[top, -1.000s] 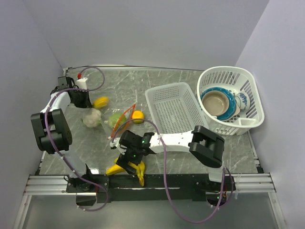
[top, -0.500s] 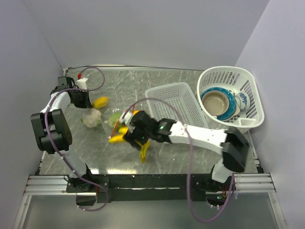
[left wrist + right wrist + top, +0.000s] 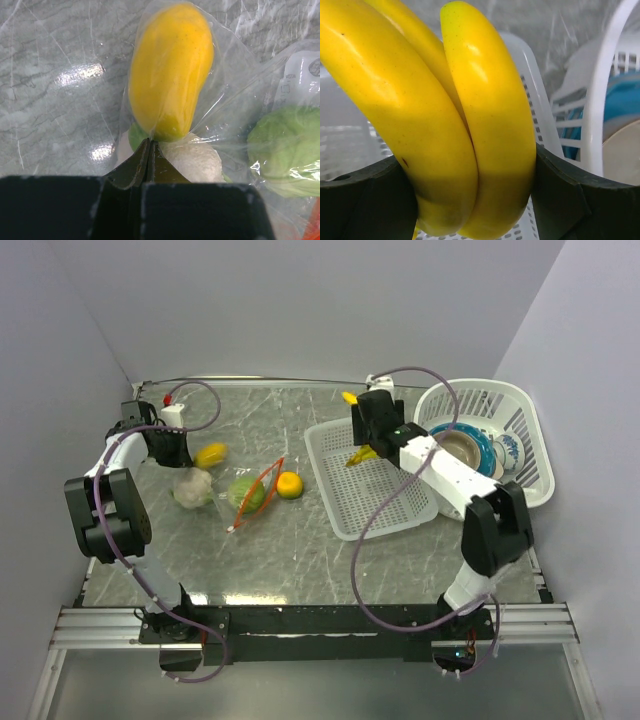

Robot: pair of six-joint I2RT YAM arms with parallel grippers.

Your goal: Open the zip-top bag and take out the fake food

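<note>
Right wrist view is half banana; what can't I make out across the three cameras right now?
- Right wrist: the banana bunch fills the middle of the frame, hiding part of the white basket's floor beneath.
- Top external: the right gripper's jaws are hidden under its own wrist.
- Left wrist: the zip-top bag's mouth is cut off by the lower right edge, so how wide it gapes is unclear.

Left claw (image 3: 150, 146) pinched, right claw (image 3: 470, 190) clamped
</note>
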